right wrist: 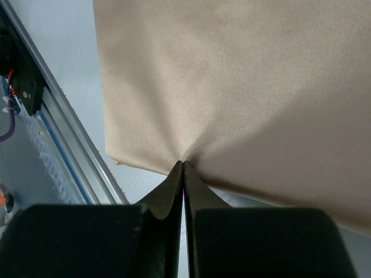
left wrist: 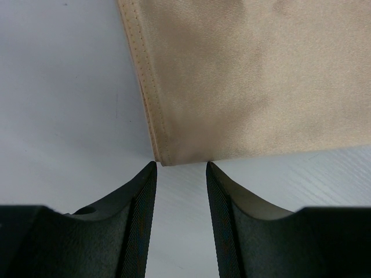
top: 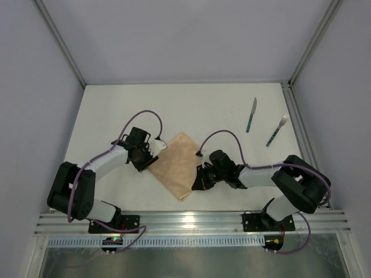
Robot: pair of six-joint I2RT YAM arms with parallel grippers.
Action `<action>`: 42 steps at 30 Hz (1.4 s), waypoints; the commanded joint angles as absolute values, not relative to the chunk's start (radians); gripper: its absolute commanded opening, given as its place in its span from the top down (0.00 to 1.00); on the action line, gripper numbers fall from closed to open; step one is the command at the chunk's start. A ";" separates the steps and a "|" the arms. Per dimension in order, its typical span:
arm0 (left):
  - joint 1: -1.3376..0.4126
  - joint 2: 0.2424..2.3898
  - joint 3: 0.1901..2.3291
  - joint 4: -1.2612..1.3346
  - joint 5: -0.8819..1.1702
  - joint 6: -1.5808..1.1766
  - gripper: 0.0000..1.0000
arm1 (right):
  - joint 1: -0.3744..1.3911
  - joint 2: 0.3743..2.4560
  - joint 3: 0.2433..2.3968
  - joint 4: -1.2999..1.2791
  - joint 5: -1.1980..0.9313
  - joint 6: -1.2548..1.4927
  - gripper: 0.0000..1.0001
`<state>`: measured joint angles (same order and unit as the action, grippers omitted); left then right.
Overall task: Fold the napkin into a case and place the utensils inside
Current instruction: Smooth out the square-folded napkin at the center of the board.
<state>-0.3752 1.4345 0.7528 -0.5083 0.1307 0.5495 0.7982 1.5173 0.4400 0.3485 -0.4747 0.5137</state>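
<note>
The peach napkin lies on the bench between both arms. The right fingers are clamped on its edge, while the left fingers stand apart at a corner. The knife and fork lie well apart from it.

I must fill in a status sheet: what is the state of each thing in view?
left gripper: open, jaws astride a corner of the napkin, not gripping it.
right gripper: shut on the napkin's edge.
napkin: lies flat, one edge pinched.
knife: lies loose, away from the napkin.
fork: lies loose beside the knife, not touching it.
</note>
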 commanded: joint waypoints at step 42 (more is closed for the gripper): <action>-0.356 1.388 0.792 -0.511 0.169 0.538 0.57 | 0.754 1.382 0.723 -0.026 -0.344 0.423 0.92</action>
<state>-0.3641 1.4067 0.7570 -0.5140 0.1432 0.5488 0.8425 1.3911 0.7486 0.0490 -0.4095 0.3622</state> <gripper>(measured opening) 0.424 0.080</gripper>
